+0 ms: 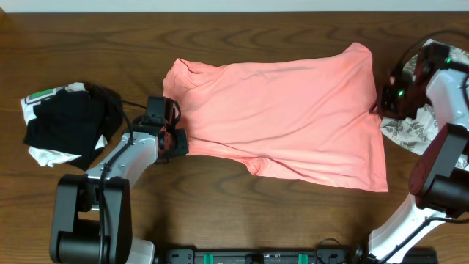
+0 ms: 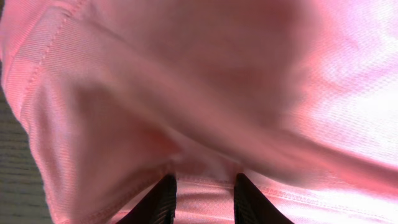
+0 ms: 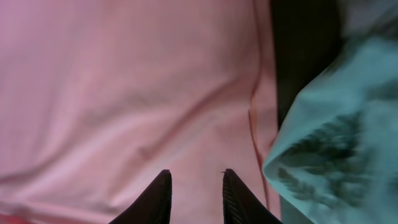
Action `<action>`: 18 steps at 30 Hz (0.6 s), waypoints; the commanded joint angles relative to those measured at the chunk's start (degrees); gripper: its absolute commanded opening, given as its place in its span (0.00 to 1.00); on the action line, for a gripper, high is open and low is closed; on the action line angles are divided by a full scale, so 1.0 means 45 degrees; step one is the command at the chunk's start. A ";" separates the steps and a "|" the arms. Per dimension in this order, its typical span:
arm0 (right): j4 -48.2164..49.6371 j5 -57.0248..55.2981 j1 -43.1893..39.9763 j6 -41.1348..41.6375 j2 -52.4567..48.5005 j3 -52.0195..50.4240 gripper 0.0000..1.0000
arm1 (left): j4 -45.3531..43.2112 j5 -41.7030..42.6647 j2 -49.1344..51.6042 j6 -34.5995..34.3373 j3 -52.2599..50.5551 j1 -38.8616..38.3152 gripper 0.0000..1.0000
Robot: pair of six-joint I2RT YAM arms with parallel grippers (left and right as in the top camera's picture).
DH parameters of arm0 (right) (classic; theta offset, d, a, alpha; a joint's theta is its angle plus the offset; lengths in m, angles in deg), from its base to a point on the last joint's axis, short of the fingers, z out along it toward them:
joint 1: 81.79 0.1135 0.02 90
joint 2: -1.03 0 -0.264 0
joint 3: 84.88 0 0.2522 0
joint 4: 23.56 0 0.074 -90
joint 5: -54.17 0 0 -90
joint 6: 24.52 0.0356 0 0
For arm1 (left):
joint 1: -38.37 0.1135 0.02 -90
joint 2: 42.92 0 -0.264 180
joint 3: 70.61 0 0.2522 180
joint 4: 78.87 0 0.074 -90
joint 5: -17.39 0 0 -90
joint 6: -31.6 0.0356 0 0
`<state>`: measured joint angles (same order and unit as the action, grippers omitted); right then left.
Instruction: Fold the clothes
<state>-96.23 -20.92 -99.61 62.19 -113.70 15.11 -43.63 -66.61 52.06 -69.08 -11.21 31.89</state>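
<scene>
T-shirt (image 1: 293,110), salmon-pink, spread flat mid-table between both arms.
Left gripper (image 2: 203,183) stands part open over bunched cloth at its left edge; right gripper (image 3: 196,173) sits narrowly parted over the opposite edge, grip unclear. Light, limp, likely shifty: best taken by hems or corners.

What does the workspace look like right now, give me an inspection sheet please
Surface: dark wood table.
Job's things: pink shirt spread mid-table, rumpled at its near edge; black-and-white bundle far left; leaf-print garment far right.
Clutter: nothing seen.
Grippers: left gripper at shirt's left edge, part open over the cloth; right gripper at its right edge; grip unclear on the right one.
Cables: black cable beside the bundle.
Surroundings: nothing seen.
</scene>
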 commanded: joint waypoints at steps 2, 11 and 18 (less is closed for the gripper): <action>0.0665 -0.0233 -0.0024 -0.0238 -0.0175 -0.1579 0.26 | 0.0491 -0.0243 0.1190 -0.0219 -0.1141 0.0068 0.32; 0.2297 -0.0223 -0.0029 -0.0083 -0.0165 -0.2375 0.27 | 0.0495 -0.0243 0.1190 -0.0219 -0.1141 0.0068 0.32; 0.2943 -0.0223 -0.0248 0.0355 -0.0146 -0.2161 0.27 | 0.0495 -0.0243 0.1190 -0.0219 -0.1141 0.0068 0.32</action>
<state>-83.32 -21.75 -99.81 62.37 -114.01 4.40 -43.63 -66.58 52.06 -69.08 -11.21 31.89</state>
